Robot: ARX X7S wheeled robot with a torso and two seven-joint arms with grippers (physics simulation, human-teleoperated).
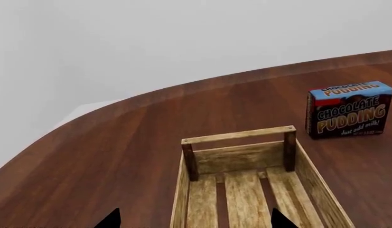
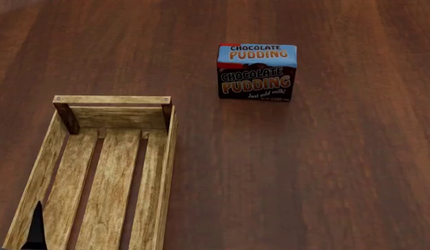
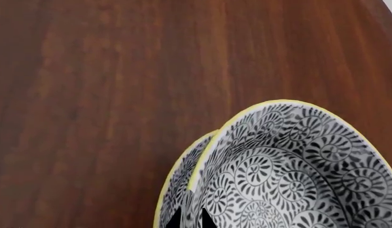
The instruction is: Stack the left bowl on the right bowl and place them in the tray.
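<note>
- In the right wrist view we see two bowls nested one in the other: an upper bowl [image 3: 291,175] with black-and-white swirl patterns and a yellow rim, and the rim of a lower bowl [image 3: 177,190] showing beside it. The stacking step looks done.
- Our right claw [image 3: 190,220] shows only as two dark fingertips close together at the picture's edge, one each side of the upper bowl's rim. We judge it is pinching that rim, probably to carry the stack, but we cannot tell for sure.
- The bowls sit over bare dark wooden table [image 3: 88,95]. We cannot tell whether they rest on it or hang above it. They do not appear in the head view, so they are not yet in the tray.
- The tray [image 2: 111,99], a long shallow light-wood crate with a slatted bottom, lies at the left of the head view with nothing in it, ready to receive the stack.
- Our left claw [image 1: 194,219] hovers over the near part of the tray. Its two dark fingertips stand wide apart and hold nothing.
- A chocolate pudding box [image 2: 256,72] stands upright beyond the tray and to its right, well apart from it. It does not block the tray's opening.
- We judge the left claw above the tray may be in the way when the bowls arrive.
</note>
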